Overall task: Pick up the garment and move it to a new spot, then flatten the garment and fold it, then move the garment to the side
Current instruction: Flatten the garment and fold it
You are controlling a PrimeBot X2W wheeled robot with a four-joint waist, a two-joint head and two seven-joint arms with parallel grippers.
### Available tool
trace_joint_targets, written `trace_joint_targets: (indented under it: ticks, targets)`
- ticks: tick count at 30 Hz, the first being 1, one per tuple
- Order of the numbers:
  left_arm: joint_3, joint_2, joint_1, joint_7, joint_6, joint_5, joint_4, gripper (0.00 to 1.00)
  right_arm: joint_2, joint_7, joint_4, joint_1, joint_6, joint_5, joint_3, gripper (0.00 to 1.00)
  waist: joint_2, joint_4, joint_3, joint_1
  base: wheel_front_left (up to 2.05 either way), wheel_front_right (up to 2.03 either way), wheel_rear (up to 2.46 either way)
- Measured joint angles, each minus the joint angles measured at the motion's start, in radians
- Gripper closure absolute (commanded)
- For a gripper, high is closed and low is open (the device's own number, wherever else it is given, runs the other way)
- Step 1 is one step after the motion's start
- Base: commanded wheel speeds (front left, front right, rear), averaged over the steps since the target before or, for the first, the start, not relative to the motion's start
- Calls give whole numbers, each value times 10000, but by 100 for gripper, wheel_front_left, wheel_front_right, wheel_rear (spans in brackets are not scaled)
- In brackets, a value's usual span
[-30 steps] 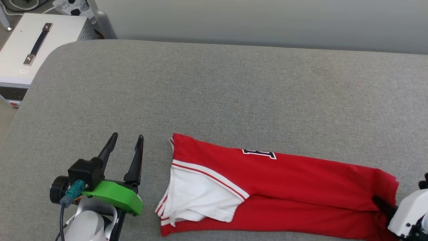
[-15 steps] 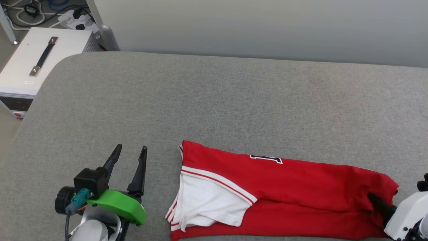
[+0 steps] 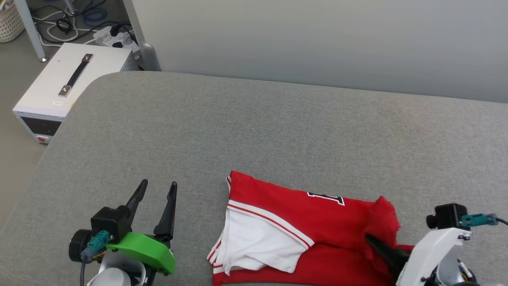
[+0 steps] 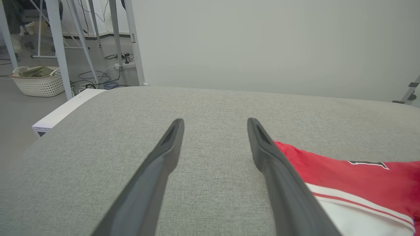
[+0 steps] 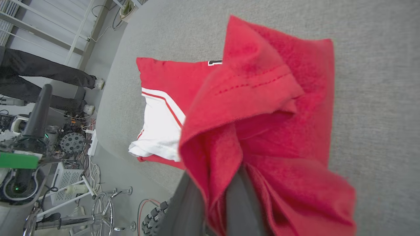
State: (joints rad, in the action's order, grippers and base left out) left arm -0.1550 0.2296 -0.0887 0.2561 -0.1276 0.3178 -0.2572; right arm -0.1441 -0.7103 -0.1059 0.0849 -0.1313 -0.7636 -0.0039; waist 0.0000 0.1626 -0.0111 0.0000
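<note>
The right hand is pinched tight on the garment's red hem end, which is raised, apparently to fold it over. The left hand hovers alongside, wide open and empty.

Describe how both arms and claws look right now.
Left claw: two long tapering black fingers on a black block, bright green curved cover, teal plug with grey cable, white wrist. Right claw: same dark fingers, white angular housing, black knob, teal plug, dark cable.
</note>
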Motion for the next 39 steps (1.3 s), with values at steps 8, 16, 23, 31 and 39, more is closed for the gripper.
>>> trace_joint_targets:
  ticks: [8, 16, 23, 31, 39]
  targets:
    - [2, -13, 8, 0, 0, 90, 2, 0, 901, -192, 265, -453, 0, -401, 583, 100, 0, 446, -77, 0, 0, 0, 0]
    - [-6, -33, -15, 0, 0, 117, -13, 0, 930, 1223, 2046, -1569, 2, -2015, 2186, 100, 0, 895, -312, 0, 0, 0, 0]
    - [2, -46, -51, 0, 0, 165, -44, 0, 938, 2543, 3927, -2809, 4, -2449, 3244, 100, 0, 1269, -451, 0, 0, 0, 0]
    - [-12, -88, -107, 0, 0, 174, -151, 0, 941, 3488, 6109, -4096, 6, -2848, 4303, 100, 0, 1591, -594, 0, 0, 0, 0]
    - [-10, -100, -112, 0, 0, 180, -249, 0, 947, 4253, 7206, -5141, 10, -3402, 5392, 0, 0, 1695, -606, 0, 0, 0, 0]
